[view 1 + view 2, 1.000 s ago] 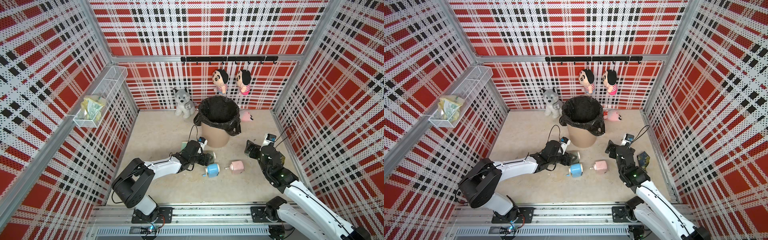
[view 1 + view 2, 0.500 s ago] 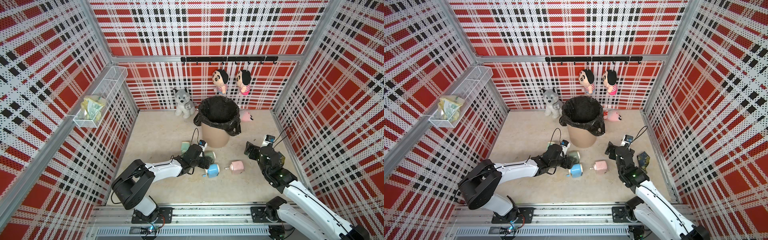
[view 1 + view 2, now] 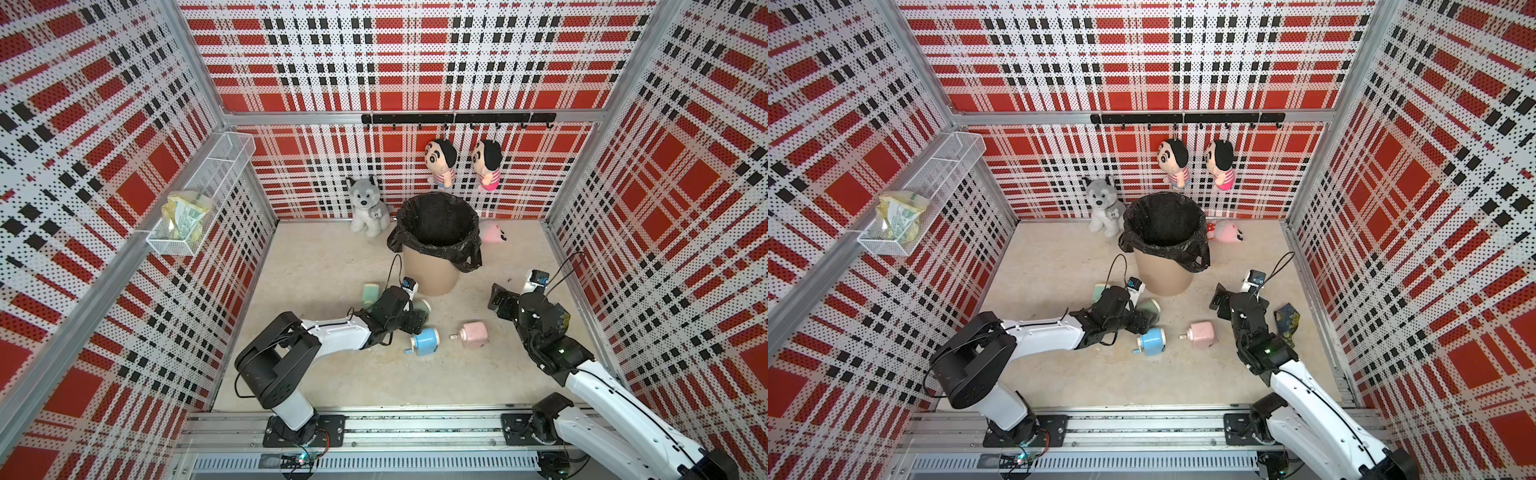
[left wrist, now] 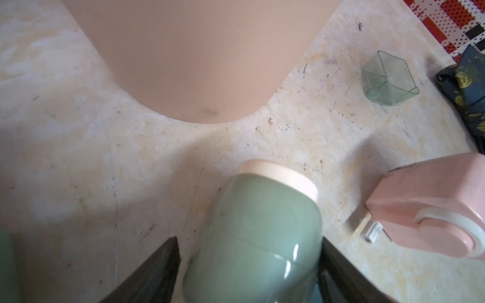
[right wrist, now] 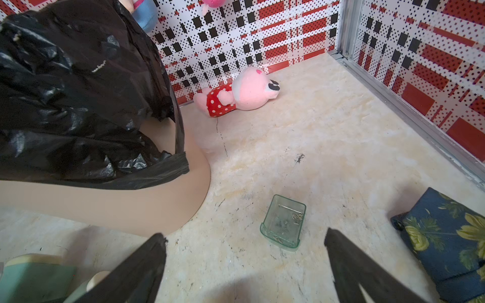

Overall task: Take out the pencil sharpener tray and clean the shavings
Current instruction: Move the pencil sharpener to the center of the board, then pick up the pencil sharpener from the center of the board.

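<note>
The clear green tray [image 5: 283, 223] lies on the floor with a few shavings in it; it also shows in the left wrist view [image 4: 388, 81]. My right gripper [image 5: 244, 233] hangs open just short of it, nothing between its fingers, and shows in both top views [image 3: 498, 301] [image 3: 1219, 301]. A green pencil sharpener [image 4: 257, 236] with a cream end lies between the fingers of my left gripper [image 4: 249, 238]. One finger touches it and a thin gap shows at the other. In a top view that gripper [image 3: 415, 318] is low, in front of the bin.
A tan bin [image 3: 432, 270] with a black bag stands mid-floor. A blue sharpener [image 3: 426, 340] and a pink one [image 3: 473, 334] lie in front of it, and another green piece [image 3: 370, 293] to the left. A dark floral cloth [image 5: 446, 244] lies by the right wall. Plush toys [image 3: 368, 205] sit at the back.
My left gripper has come down slightly, staying around the green sharpener. The right arm has hardly moved.
</note>
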{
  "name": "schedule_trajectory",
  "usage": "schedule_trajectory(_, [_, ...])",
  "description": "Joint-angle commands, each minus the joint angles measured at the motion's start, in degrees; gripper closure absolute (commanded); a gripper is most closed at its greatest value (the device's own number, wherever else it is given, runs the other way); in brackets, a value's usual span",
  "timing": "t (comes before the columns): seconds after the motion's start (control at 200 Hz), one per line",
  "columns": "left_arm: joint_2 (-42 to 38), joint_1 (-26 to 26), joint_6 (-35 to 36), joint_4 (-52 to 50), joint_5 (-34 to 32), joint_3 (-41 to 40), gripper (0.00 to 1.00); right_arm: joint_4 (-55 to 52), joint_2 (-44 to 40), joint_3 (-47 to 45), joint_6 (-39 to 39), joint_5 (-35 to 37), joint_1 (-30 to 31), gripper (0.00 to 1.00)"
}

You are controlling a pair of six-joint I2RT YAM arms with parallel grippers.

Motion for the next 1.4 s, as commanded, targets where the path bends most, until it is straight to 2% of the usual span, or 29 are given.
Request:
schedule_trajectory(0.0, [2.1, -0.4, 2.1, 0.0, 1.2, 0.5, 0.24, 0.1, 0.3, -0.4, -0.4, 0.6, 0.2, 0.03])
schedule_trajectory(0.065, [2.7, -0.4, 2.2, 0.2, 1.5, 0.2, 0.31, 0.2, 0.5, -0.3, -0.5, 0.6, 0.2, 0.03])
schedule_trajectory(0.225, [3.2, -0.5, 2.2, 1.3, 1.3, -1.5, 0.33, 0.6, 1.5, 0.0, -0.4, 0.5, 0.2, 0.03])
schedule_trajectory(0.476, [0.8, -1.1, 1.6, 5.3, -0.4, -5.3, 0.16, 1.2, 3.2, 0.1, -0.4, -0.2, 0.2, 0.03])
schedule_trajectory(0.536, [0.3, -1.3, 1.4, 5.8, -1.1, -6.0, 0.14, 1.2, 3.3, 0.2, -0.4, -0.1, 0.2, 0.03])
schedule_trajectory(0.932, [-1.5, -2.2, 1.0, 11.1, -4.2, -7.5, 0.12, 1.6, 4.5, -0.2, -0.4, -0.4, 0.2, 0.03])
schedule_trajectory(1.398, [6.3, -2.3, 2.1, 14.6, -4.0, -4.7, 0.13, 1.5, 4.7, -0.1, -0.4, -0.1, 0.2, 0.03])
